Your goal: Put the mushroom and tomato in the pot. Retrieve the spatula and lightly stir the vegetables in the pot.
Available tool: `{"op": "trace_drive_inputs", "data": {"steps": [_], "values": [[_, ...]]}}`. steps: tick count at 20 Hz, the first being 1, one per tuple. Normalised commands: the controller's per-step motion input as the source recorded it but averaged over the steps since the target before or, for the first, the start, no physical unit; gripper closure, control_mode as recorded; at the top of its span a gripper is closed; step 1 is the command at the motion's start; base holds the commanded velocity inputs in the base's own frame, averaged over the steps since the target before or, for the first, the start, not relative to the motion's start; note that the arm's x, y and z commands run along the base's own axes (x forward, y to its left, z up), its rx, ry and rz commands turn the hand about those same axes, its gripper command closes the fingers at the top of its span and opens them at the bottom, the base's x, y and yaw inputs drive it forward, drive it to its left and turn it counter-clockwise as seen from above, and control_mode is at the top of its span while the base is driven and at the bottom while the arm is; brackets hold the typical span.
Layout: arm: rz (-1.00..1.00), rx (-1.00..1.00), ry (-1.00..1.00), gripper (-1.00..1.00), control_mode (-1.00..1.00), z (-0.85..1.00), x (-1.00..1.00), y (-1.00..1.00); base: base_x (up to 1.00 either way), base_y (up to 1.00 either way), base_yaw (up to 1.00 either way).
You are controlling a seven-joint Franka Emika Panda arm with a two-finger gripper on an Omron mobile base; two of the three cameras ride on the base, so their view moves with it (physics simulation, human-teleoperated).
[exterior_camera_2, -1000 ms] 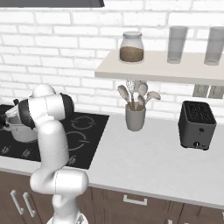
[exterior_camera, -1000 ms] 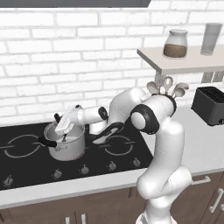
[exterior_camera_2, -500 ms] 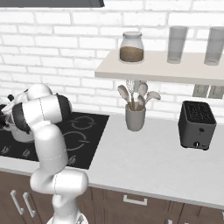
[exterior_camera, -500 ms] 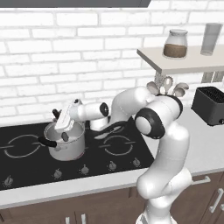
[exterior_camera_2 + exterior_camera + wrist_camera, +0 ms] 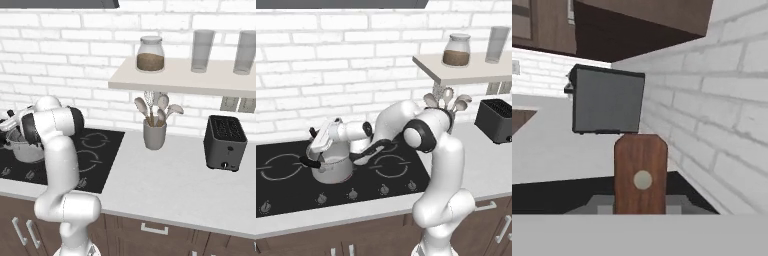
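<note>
The steel pot [image 5: 332, 169] stands on the black cooktop [image 5: 396, 172], its black handles sticking out left and right; it also shows behind my arm as the pot [image 5: 24, 151]. My gripper [image 5: 317, 139] hangs over the pot's rim, shut on the spatula. In the hand view the spatula's reddish-brown handle [image 5: 640, 174] rises between my fingertips [image 5: 601, 206], with the gripper [image 5: 640, 206] shut around it. The spatula's grey head is hidden. The mushroom and the other vegetables are hidden; the pot's inside cannot be seen.
A grey holder of pale round-headed spoons [image 5: 154, 131] stands on the counter right of the cooktop, a black toaster [image 5: 225, 143] farther right. A shelf [image 5: 180, 82] above carries a jar [image 5: 150, 54] and glasses. A dark appliance [image 5: 607, 101] faces the hand.
My hand has shifted slightly left over the pot with the spatula still in it, and the elbow has swung leftward and forward. The pot has stayed put.
</note>
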Motion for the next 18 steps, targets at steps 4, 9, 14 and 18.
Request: {"op": "trace_drive_inputs", "data": {"steps": [4,9,14,18], "values": [[0.22,0.34,0.0,1.0,-1.0,-0.59,0.18,0.01,0.0,0.0,0.0],[0.19,0.25,0.0,1.0,-1.0,-0.64,0.14,-0.3,0.0,0.0,0.0],[0.08,0.03,0.0,1.0,-1.0,-0.56,-0.05,-0.96,0.0,0.0,0.0],[0.06,0.0,-0.04,1.0,-1.0,-0.32,-0.06,-0.86,0.0,0.0,0.0]]}}
